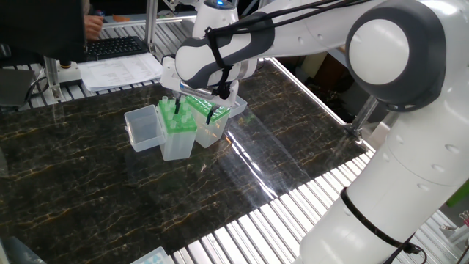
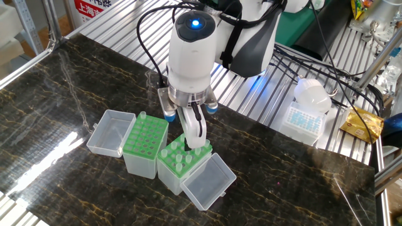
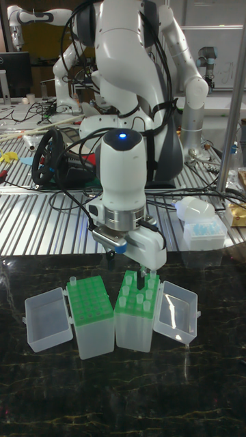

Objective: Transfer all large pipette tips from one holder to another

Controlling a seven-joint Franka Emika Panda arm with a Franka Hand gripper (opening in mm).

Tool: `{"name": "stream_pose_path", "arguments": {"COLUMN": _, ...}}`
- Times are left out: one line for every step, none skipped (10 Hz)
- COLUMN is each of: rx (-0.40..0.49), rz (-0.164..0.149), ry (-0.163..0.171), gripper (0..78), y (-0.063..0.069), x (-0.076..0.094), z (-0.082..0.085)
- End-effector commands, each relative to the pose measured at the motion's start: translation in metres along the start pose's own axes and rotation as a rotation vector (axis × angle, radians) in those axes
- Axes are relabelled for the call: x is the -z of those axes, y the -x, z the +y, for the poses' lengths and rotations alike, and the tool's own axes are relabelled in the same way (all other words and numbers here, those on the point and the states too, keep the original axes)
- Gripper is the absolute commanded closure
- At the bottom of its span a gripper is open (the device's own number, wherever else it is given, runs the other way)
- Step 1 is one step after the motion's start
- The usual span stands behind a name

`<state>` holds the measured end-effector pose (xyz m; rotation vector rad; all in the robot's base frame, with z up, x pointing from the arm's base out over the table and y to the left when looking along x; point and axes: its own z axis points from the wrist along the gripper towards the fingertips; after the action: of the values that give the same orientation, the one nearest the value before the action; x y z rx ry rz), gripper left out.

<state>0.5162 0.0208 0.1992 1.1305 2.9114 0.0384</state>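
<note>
1. We see the large pipette tips (image 2: 178, 157) as pale-green cones with round collars, upright in the right-hand rack (image 2: 183, 162); one tip (image 2: 142, 115) stands in the other rack (image 2: 146, 136).
2. Our hand (image 2: 195, 139) sits low over the right-hand rack on the tabletop (image 2: 75, 81); its fingers are apart.

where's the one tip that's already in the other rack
In the other fixed view, the single pipette tip stands in the far corner of the left rack, beside its open clear lid.
</note>
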Motion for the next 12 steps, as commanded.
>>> {"name": "stream_pose_path", "arguments": {"rx": 0.007, "rz": -0.002, "ry": -0.002, "gripper": 0.1, "y": 0.001, "x": 0.0005, "z": -0.0001}}
{"name": "stream_pose_path", "arguments": {"rx": 0.01, "rz": -0.004, "ry": -0.004, "gripper": 0.1, "y": 0.001, "x": 0.0005, "z": -0.0001}}
{"name": "stream_pose_path", "arguments": {"rx": 0.01, "rz": -0.005, "ry": -0.005, "gripper": 0.1, "y": 0.001, "x": 0.0005, "z": -0.0001}}
{"name": "stream_pose_path", "arguments": {"rx": 0.01, "rz": -0.005, "ry": -0.006, "gripper": 0.1, "y": 0.001, "x": 0.0005, "z": 0.0}}
{"name": "stream_pose_path", "arguments": {"rx": 0.01, "rz": -0.005, "ry": -0.006, "gripper": 0.1, "y": 0.001, "x": 0.0005, "z": 0.0}}
{"name": "stream_pose_path", "arguments": {"rx": 0.009, "rz": -0.006, "ry": -0.006, "gripper": 76.4, "y": 0.001, "x": 0.0005, "z": 0.0}}
{"name": "stream_pose_path", "arguments": {"rx": 0.009, "rz": -0.006, "ry": -0.006, "gripper": 76.4, "y": 0.001, "x": 0.0005, "z": 0.0}}
{"name": "stream_pose_path", "arguments": {"rx": 0.009, "rz": -0.006, "ry": -0.006, "gripper": 76.4, "y": 0.001, "x": 0.0005, "z": 0.0}}
{"name": "stream_pose_path", "arguments": {"rx": 0.009, "rz": -0.006, "ry": -0.006, "gripper": 76.4, "y": 0.001, "x": 0.0005, "z": 0.0}}
{"name": "stream_pose_path", "arguments": {"rx": 0.009, "rz": -0.006, "ry": -0.006, "gripper": 76.4, "y": 0.001, "x": 0.0005, "z": 0.0}}
{"name": "stream_pose_path", "arguments": {"rx": 0.009, "rz": -0.006, "ry": -0.006, "gripper": 76.4, "y": 0.001, "x": 0.0005, "z": 0.0}}
{"name": "stream_pose_path", "arguments": {"rx": 0.009, "rz": -0.006, "ry": -0.006, "gripper": 76.4, "y": 0.001, "x": 0.0005, "z": 0.0}}
